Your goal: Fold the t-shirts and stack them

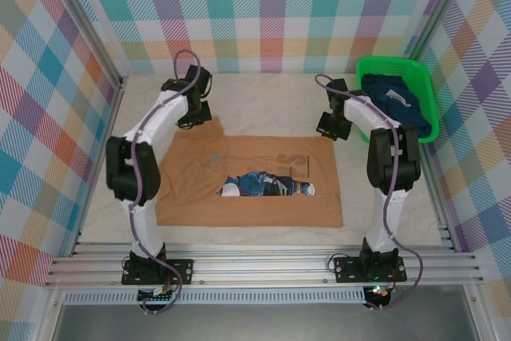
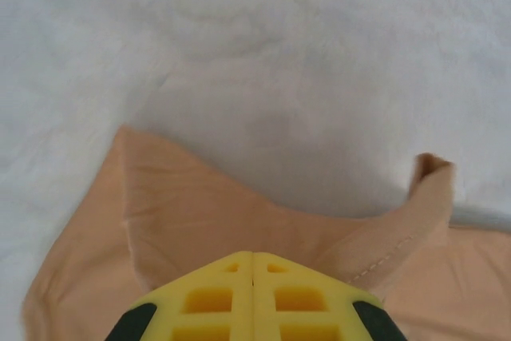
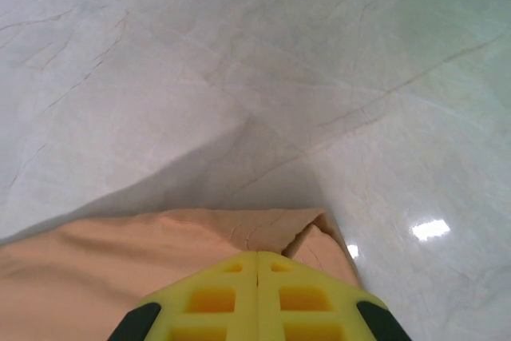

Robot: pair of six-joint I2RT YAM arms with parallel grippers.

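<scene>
A tan-orange t-shirt lies spread flat in the middle of the table, its blue-and-white figure print facing up. My left gripper sits at the shirt's far left corner. In the left wrist view its yellow jaws are shut, and the tan cloth puckers up into them. At the far right corner my right gripper is shut the same way, pinching the raised tan edge. Dark navy t-shirts lie crumpled in the green basket.
The green mesh basket stands at the back right, close behind the right arm. The pale, marble-like table top is bare beyond the shirt's far edge. Checked walls enclose the back and both sides.
</scene>
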